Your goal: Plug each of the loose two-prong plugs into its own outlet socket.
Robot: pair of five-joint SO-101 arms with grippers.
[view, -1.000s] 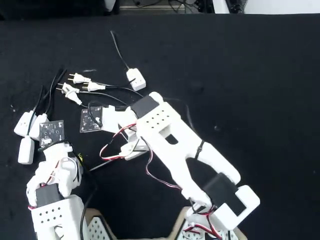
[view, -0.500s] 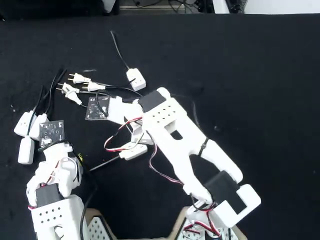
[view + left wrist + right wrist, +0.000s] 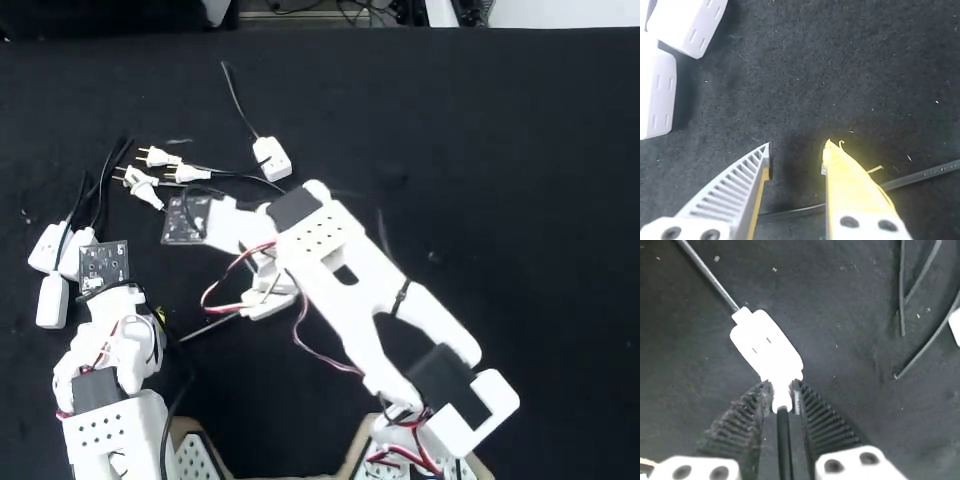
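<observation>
My right gripper (image 3: 781, 385) is shut on the tail of a white two-prong plug (image 3: 781, 399), whose black cord runs back between the fingers. The plug's front end sits against a white outlet socket (image 3: 765, 342) lying on the black table. In the high view the right gripper (image 3: 190, 218) is just below three loose plugs (image 3: 150, 156), (image 3: 186, 173), (image 3: 137, 183). My left gripper (image 3: 795, 147) hangs open over bare cloth, with white sockets (image 3: 687, 22) beside it. From above, the left gripper (image 3: 135, 316) is next to the sockets (image 3: 46, 247) at the table's left side.
Another white socket (image 3: 272, 158) with a black lead lies at the back middle. A white block (image 3: 262, 301) with a cord sits under the right arm. Black cords (image 3: 920, 300) cross the cloth near the right gripper. The table's right half (image 3: 520, 180) is bare black cloth.
The right arm shifted its gripper only a little. The left arm has kept still.
</observation>
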